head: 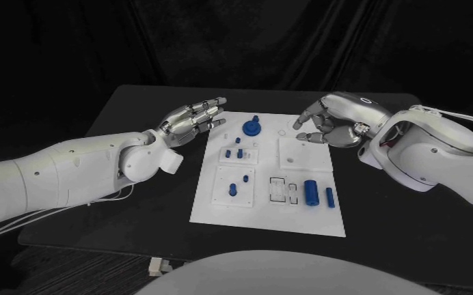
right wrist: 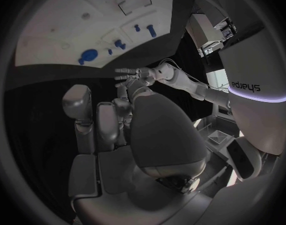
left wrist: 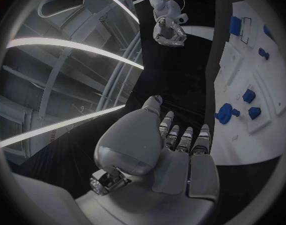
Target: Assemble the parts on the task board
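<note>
Tabletop (head: pixel 128 104): black, matte, flat; bare strips at 9 and 3 o'clock of the board, wide enough for both arms.
Task board (head: pixel 271 216): white rectangular plate, smooth, dead centre of the tabletop; raised square tiles and shallow outlined slots on it.
Round part (head: pixel 252 128): blue disc with a little peg just behind it, near the board's 12 o'clock edge.
Small pegs (head: pixel 234 153): pair of stubby blue bits on a tile just below the disc.
Lower peg (head: pixel 232 189): another blue bit on the tile at roughly 8 o'clock.
Cylinder (head: pixel 310 192): chunky blue roller at about 4 o'clock, a slimmer blue bar (head: pixel 329 198) just beside it.
Outlined slots (head: pixel 280 190): nothing in them.
Left robot hand (head: pixel 192 121): silver, fingers stretched out and apart, gripping nothing, hanging at the board's 10 o'clock corner.
Right robot hand (head: pixel 330 124): silver, fingers curled downward over the board's 1 o'clock corner; nothing's pinched.
</note>
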You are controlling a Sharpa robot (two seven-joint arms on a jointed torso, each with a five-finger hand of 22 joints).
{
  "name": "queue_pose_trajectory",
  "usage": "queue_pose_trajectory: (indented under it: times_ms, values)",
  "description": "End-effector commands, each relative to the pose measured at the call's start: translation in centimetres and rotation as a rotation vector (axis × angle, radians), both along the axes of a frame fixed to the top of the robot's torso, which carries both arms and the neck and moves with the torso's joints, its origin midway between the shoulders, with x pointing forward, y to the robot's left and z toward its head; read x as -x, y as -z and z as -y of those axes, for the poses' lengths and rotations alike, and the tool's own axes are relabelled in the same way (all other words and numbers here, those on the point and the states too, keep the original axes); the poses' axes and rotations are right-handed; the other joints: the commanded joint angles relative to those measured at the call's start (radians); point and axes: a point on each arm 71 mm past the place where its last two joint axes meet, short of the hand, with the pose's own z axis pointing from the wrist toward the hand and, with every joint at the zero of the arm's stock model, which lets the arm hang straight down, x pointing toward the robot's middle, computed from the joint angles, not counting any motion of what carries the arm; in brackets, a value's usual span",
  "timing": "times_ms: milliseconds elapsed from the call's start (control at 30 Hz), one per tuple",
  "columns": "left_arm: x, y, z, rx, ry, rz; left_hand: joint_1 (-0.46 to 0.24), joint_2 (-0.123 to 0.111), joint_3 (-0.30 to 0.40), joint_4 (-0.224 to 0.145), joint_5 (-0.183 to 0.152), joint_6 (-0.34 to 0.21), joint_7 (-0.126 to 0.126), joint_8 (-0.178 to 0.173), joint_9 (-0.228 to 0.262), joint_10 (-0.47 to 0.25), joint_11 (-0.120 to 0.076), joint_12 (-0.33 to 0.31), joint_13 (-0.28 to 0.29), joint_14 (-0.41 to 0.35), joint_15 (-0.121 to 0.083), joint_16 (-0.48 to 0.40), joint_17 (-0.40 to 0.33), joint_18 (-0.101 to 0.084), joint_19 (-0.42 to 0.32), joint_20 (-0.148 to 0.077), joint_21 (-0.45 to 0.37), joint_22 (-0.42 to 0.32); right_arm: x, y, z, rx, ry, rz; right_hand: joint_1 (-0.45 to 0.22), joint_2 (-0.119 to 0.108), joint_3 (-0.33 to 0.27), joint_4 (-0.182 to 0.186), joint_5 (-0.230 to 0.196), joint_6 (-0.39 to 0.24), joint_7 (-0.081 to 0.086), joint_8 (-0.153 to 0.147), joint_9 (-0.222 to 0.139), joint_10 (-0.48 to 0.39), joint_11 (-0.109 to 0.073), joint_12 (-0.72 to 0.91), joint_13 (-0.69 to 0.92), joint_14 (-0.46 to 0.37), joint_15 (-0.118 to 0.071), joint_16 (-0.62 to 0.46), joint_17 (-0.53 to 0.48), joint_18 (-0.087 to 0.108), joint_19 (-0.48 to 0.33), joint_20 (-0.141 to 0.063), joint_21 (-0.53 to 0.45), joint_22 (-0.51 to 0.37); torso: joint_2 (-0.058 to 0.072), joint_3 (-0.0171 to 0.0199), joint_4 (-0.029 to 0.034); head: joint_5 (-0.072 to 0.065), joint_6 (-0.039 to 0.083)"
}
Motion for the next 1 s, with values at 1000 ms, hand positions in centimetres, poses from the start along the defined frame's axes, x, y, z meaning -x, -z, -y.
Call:
queue_pose_trajectory:
  times_ms: [1000]
  values:
    - [0.1,0.1,0.1,0.016,-0.002,0.006,-0.001,0.013,0.006,0.000,0.006,0.006,-0.002,0.006,0.001,-0.002,0.004,0.004,0.001,0.001,0.003,0.007,0.001,0.017,0.001,0.001,0.004,-0.001,1.3,7.3,1.5,0.502,0.268,-0.532,-0.546,0.052,0.001,0.050,-0.107,0.261,-0.113,0.122,0.262,0.307,-0.100,0.250,0.467,0.125,-0.092,0.166,0.366,-0.073,0.123,-0.092,0.370,0.210,-0.008,-0.0047,-0.0006,-0.054,0.000]
